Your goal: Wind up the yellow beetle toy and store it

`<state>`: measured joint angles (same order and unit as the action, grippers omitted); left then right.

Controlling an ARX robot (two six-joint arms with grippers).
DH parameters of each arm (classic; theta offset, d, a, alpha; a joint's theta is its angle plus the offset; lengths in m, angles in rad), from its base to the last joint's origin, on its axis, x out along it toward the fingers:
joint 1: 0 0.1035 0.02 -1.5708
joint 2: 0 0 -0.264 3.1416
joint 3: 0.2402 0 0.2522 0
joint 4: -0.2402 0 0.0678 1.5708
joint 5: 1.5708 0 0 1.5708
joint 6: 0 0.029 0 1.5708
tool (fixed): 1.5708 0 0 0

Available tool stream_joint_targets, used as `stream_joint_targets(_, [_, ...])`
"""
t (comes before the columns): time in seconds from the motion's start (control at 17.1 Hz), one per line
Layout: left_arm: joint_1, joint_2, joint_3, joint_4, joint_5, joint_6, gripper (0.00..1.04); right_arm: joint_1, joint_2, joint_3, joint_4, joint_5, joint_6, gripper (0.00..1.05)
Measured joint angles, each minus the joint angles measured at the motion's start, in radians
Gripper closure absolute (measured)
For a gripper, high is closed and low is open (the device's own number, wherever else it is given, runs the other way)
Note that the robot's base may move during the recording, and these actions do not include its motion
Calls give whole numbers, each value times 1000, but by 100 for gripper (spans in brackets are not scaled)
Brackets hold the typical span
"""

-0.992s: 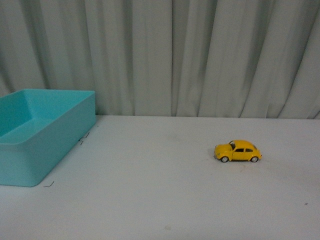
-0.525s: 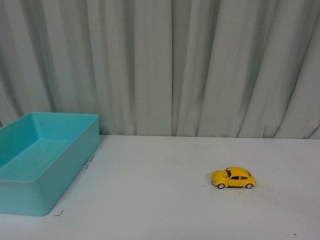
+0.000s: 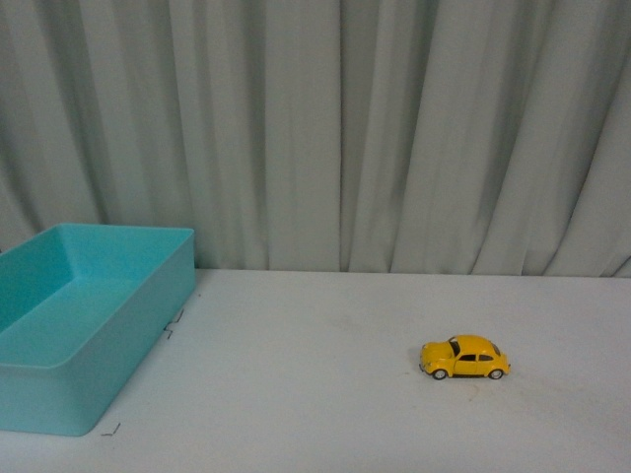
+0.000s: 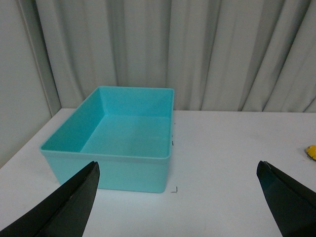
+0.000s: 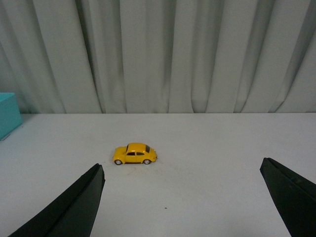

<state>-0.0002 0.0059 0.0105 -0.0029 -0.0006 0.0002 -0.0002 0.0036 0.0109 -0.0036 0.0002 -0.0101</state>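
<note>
The left pincer (image 4: pixel 177 168) and right pincer (image 5: pixel 181 168) gape wide, empty. The beetle (image 3: pixel 464 359) stands toward the table's (image 3: pixel 315 404) right edge, well apart from the left-edge bin (image 3: pixel 59 394). A glancing finger could roll it away.

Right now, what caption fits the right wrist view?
Open right gripper facing the yellow beetle toy on a white table.
</note>
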Motion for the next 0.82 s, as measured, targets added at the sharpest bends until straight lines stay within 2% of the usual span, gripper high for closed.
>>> stream_joint_targets(0.82, [0,0,0,0,0,0,7,0,0,0,-1,0,0,7])
